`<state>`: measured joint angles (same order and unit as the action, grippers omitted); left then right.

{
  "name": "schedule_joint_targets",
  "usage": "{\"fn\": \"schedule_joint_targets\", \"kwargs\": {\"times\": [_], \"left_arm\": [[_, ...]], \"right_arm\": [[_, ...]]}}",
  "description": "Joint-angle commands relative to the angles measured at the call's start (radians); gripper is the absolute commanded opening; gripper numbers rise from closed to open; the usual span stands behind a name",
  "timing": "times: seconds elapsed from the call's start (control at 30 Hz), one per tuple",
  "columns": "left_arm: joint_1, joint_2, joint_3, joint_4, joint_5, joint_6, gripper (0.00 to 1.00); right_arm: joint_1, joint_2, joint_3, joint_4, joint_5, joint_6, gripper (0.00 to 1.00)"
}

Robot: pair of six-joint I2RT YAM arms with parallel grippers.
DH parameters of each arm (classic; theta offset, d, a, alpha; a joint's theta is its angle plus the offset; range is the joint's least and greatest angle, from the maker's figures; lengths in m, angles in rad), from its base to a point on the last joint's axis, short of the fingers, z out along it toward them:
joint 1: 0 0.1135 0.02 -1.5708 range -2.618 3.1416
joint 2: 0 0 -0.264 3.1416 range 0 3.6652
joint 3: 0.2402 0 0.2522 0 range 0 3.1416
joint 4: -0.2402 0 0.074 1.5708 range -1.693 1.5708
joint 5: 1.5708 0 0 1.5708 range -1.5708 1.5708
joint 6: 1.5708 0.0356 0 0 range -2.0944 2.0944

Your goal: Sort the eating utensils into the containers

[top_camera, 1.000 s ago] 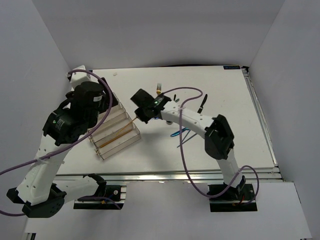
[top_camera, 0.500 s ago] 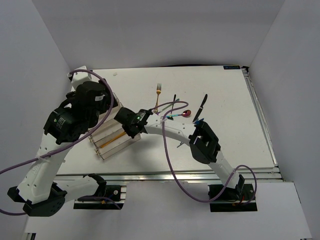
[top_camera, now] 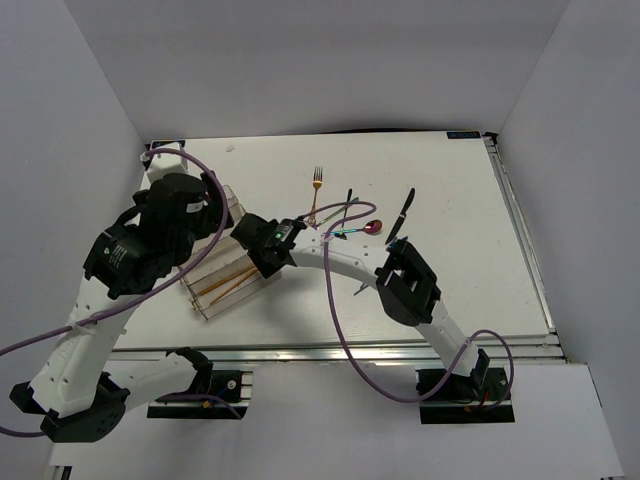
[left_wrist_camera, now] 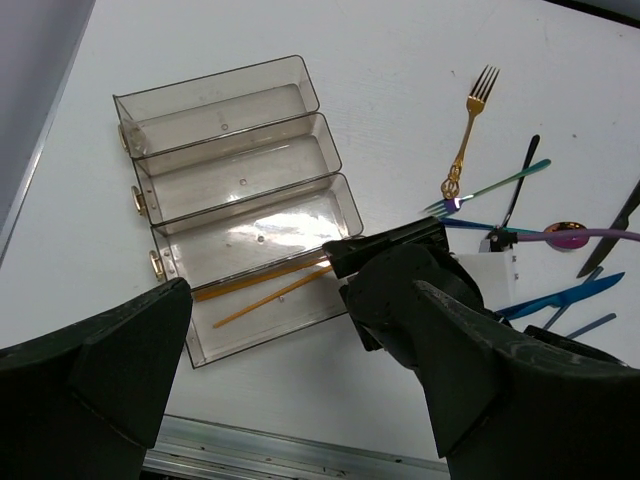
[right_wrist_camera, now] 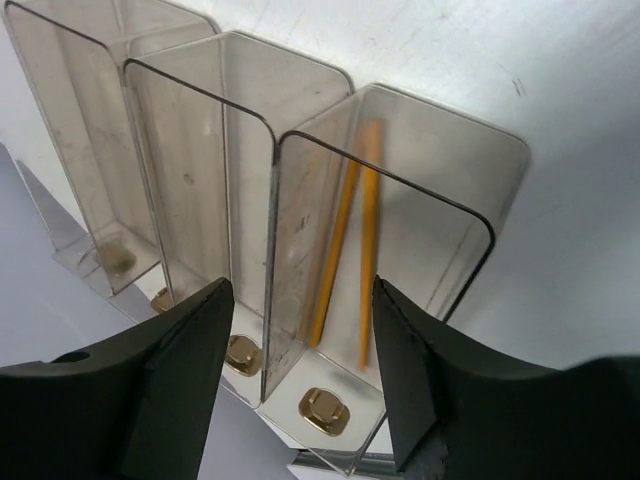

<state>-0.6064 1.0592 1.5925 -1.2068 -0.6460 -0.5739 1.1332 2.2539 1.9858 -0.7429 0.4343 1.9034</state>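
The clear container tray (top_camera: 215, 308) lies at the left of the table, also seen in the left wrist view (left_wrist_camera: 215, 78) and the right wrist view (right_wrist_camera: 250, 180). Two gold sticks (top_camera: 226, 283) (left_wrist_camera: 262, 279) (right_wrist_camera: 366, 240) rest side by side in its nearest compartment. My right gripper (top_camera: 256, 258) (right_wrist_camera: 300, 290) hovers open over that compartment's end, with nothing between its fingers. My left gripper (left_wrist_camera: 300, 295) is wide open and empty high above the tray. A gold fork (top_camera: 317, 188) (left_wrist_camera: 470, 120), a red-pink spoon (top_camera: 373, 227) (left_wrist_camera: 567, 237), a black knife (top_camera: 404, 212) and a blue knife (left_wrist_camera: 560, 297) lie loose to the right.
An iridescent fork (left_wrist_camera: 487, 189) and a black stick (left_wrist_camera: 520, 188) lie among the loose utensils. A purple cable (top_camera: 345, 300) loops over the table by the right arm. A metal rail (top_camera: 330, 350) runs along the near edge. White walls close in the table.
My right gripper carried a gold stick from mid-table to the tray, then opened. The stick now lies beside the first one. The left arm shifted slightly.
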Motion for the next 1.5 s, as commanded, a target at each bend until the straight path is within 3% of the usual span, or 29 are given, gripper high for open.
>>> {"fn": "schedule_joint_targets", "kwargs": {"times": [0.0, 0.07, 0.2, 0.3, 0.43, 0.6, 0.77, 0.93, 1.1, 1.3, 1.47], "left_arm": [[-0.004, -0.005, 0.026, -0.017, -0.011, 0.048, 0.98], [-0.004, -0.004, 0.018, -0.001, 0.009, 0.060, 0.98], [-0.004, 0.056, -0.005, 0.012, 0.060, 0.063, 0.98], [-0.004, 0.087, -0.055, 0.070, 0.132, 0.057, 0.98], [-0.004, 0.114, -0.129, 0.179, 0.218, 0.062, 0.98], [-0.004, 0.179, -0.167, 0.223, 0.270, 0.072, 0.98], [-0.004, 0.164, -0.261, 0.245, 0.316, 0.072, 0.98], [-0.004, 0.096, -0.331, 0.214, 0.290, 0.066, 0.98], [-0.004, 0.074, -0.362, 0.191, 0.270, 0.075, 0.98], [-0.004, 0.067, -0.367, 0.185, 0.263, 0.075, 0.98], [-0.004, 0.061, -0.367, 0.184, 0.263, 0.075, 0.98]], "right_arm": [[-0.012, -0.071, -0.008, 0.034, 0.055, -0.076, 0.64], [-0.021, -0.187, -0.054, 0.062, 0.127, -0.165, 0.68], [-0.102, -0.447, -0.327, 0.096, 0.215, -0.374, 0.72], [-0.179, -0.574, -0.431, -0.136, 0.153, -0.406, 0.74], [-0.265, -0.684, -0.681, -0.315, 0.123, -0.388, 0.89], [-0.361, -0.744, -0.815, -0.319, 0.057, -0.360, 0.89], [-0.522, -0.763, -0.929, -0.116, 0.020, -0.449, 0.80], [-0.627, -0.489, -0.759, -0.135, 0.012, -0.569, 0.76], [-0.681, -0.376, -0.820, -0.030, -0.057, -0.609, 0.60], [-0.684, -0.392, -0.927, 0.066, -0.089, -0.621, 0.32], [-0.684, -0.418, -1.019, 0.095, -0.106, -0.607, 0.22]]}}
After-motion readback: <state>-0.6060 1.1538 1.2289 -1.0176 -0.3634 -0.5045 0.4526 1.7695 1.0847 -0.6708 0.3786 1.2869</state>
